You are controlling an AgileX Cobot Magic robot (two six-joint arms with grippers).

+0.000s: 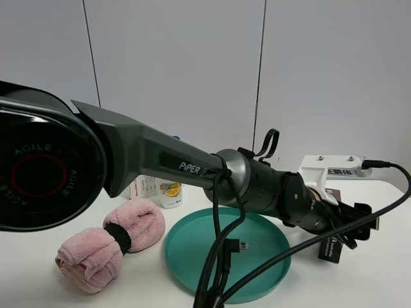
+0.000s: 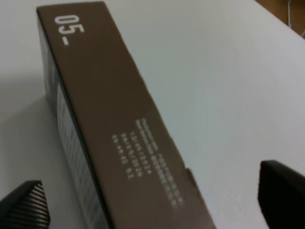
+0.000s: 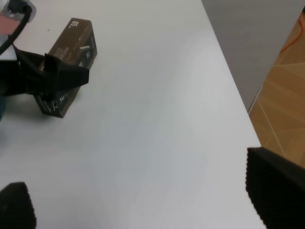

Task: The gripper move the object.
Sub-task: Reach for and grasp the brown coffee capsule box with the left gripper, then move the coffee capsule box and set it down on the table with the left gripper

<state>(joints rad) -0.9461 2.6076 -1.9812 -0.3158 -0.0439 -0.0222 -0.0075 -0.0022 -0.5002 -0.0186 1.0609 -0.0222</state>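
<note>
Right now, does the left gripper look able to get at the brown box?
Probably yes: the left gripper is open and already straddles the brown box, with a gap on each side and nothing else in the way.

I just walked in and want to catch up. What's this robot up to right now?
The left arm stretches across to the right side of the table. The left gripper is open around a long brown box, with a finger on each side, and has not yet closed on it. The box lies flat on the table next to a teal plate. The right gripper hangs open over the table, holding nothing.
</note>
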